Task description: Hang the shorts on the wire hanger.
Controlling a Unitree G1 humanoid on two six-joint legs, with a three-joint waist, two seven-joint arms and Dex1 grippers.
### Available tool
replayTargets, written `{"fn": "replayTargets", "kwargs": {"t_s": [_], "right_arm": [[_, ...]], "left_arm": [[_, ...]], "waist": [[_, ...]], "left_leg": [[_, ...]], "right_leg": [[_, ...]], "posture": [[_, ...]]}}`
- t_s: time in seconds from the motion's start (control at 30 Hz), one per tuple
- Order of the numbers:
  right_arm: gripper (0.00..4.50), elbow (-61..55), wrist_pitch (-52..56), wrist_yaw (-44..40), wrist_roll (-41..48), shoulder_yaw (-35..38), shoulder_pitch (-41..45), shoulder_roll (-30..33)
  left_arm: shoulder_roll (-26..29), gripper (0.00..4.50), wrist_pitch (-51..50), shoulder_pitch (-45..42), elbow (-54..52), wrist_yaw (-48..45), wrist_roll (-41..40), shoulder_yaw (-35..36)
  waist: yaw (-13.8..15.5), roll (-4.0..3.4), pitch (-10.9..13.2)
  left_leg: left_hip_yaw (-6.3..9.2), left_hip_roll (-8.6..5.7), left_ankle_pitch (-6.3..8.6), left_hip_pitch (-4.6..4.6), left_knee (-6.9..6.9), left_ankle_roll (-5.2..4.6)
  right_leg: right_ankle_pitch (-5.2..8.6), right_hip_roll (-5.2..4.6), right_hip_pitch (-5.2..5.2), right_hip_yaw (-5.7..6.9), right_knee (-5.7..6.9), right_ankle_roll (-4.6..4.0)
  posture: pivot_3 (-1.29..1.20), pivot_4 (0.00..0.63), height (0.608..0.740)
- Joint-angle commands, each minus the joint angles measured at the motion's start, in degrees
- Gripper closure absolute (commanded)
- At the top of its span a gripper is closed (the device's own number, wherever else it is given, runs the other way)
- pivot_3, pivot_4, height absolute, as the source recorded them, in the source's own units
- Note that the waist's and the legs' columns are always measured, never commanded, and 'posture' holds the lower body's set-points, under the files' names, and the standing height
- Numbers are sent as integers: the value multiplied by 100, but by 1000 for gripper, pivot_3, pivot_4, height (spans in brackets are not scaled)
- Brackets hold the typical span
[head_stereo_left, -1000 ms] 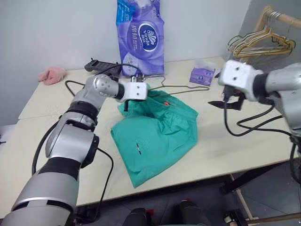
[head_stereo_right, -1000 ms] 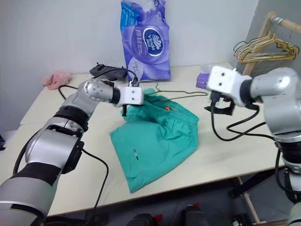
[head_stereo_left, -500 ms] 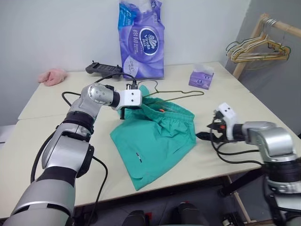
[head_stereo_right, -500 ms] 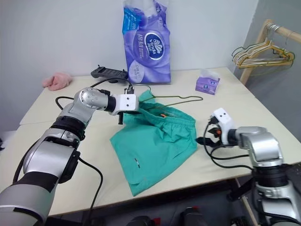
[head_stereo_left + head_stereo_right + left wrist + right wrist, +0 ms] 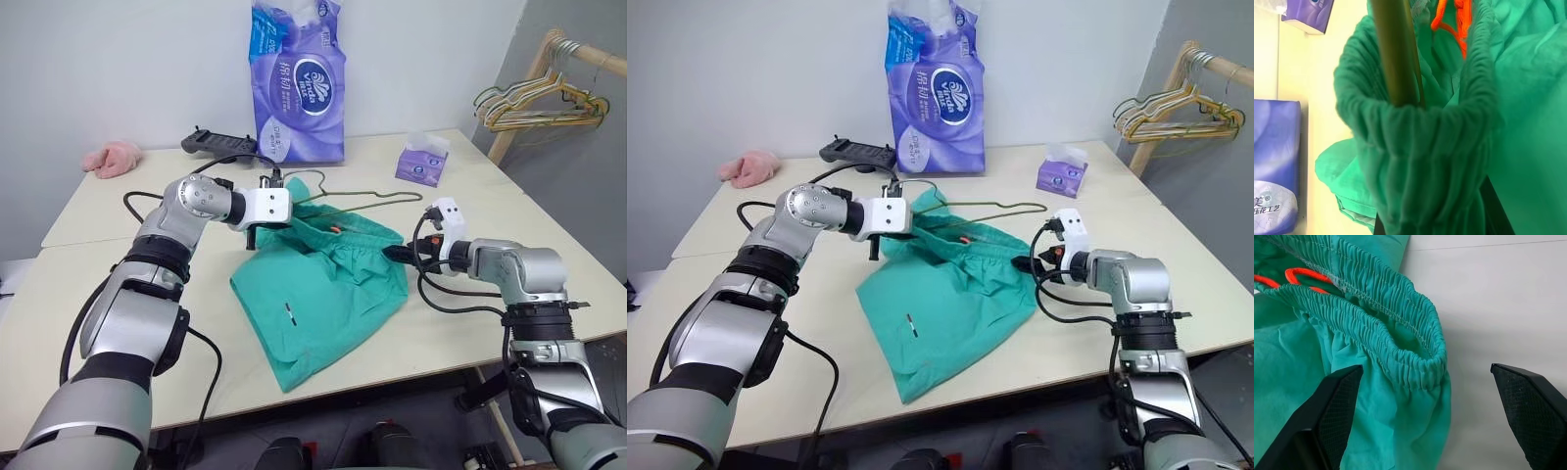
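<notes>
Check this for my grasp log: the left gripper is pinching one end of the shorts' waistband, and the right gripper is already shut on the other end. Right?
Not quite. The right gripper is not shut: in the right wrist view its two black fingers stand wide apart, with the waistband's end between them, not yet pinched. The rest holds: the left gripper is shut on the far end of the shorts.

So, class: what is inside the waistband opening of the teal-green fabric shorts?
Inside the teal-green fabric shorts, an olive-bronze wire hanger and an orange drawstring. The hanger's lower end is covered by fabric.

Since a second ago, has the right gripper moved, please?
Yes. The right gripper has dropped from above the table to the shorts' waistband edge.
</notes>
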State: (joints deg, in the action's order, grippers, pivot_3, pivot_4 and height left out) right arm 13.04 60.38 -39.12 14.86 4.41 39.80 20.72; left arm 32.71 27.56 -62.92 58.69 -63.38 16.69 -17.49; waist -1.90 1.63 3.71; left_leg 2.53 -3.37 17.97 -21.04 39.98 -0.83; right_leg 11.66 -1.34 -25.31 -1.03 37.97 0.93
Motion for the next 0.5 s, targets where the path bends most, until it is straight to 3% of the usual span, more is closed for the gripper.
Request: {"fn": "replayTargets", "kwargs": {"t_s": [0.03,0.1,0.2,0.5], "right_arm": [[39,148,-322,32,76,-63,183,-45],[39,265,-372,62,152,6,215,-88],[602,327,-487,-15,197,-38,213,-40],[3689,302,-531,45,359,-21,238,-26]], "left_arm": [[96,4498,-21,-88,-208,-8,-120,122],[95,4498,-26,-93,-213,-9,-123,124],[110,4498,-25,-114,-193,10,-107,122],[161,4498,-17,-96,-185,79,-82,120]], "waist": [[1,-1,-2],[1,-1,-3],[3,-1,-3],[7,-1,-4]], "left_leg": [[0,0,0,0,0,0],[0,0,0,0,0,0],[0,0,0,0,0,0],[0,0,0,0,0,0]], "right_leg": [[0,0,0,0,0,0],[0,0,0,0,0,0],[0,0,0,-1,0,0],[0,0,0,0,1,0]], "posture": [[-22,3,740],[-22,3,740],[-18,4,740],[-8,6,740]]}}
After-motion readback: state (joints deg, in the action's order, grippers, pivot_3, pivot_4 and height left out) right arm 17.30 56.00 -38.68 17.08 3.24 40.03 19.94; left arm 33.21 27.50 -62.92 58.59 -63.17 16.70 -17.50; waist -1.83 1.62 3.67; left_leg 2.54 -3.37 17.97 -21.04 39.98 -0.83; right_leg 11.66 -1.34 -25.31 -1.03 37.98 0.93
